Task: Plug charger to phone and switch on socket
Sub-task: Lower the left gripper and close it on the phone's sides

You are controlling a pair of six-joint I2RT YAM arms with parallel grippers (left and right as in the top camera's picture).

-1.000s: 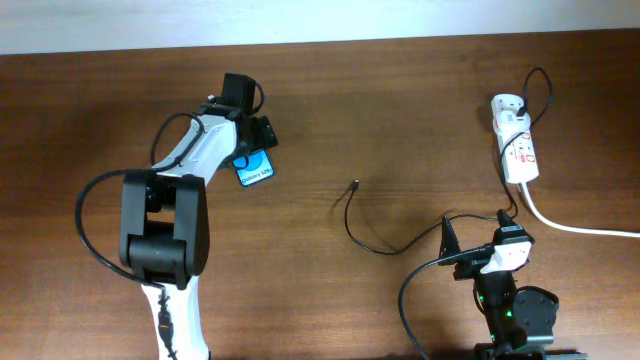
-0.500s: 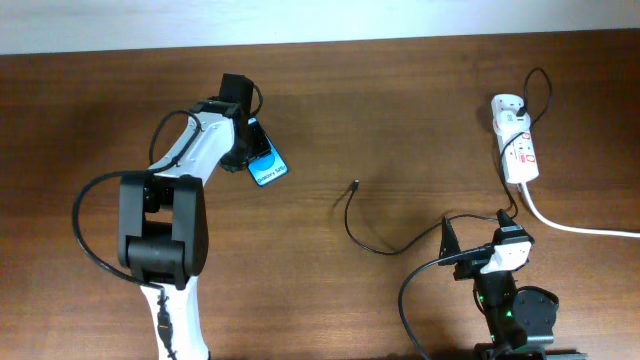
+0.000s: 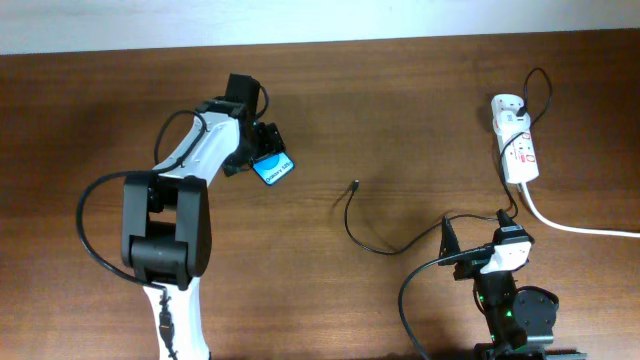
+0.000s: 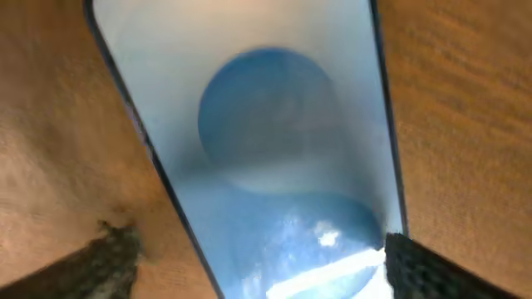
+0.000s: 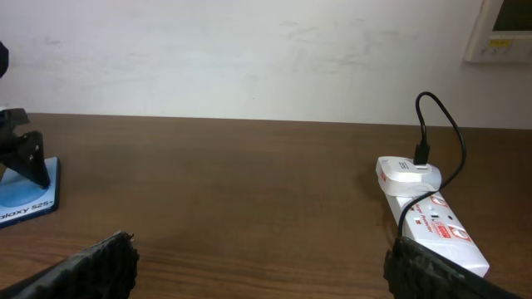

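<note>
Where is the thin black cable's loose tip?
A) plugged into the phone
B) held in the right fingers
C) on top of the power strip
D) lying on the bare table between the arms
D: the cable tip lies alone on the table, well apart from the phone.
</note>
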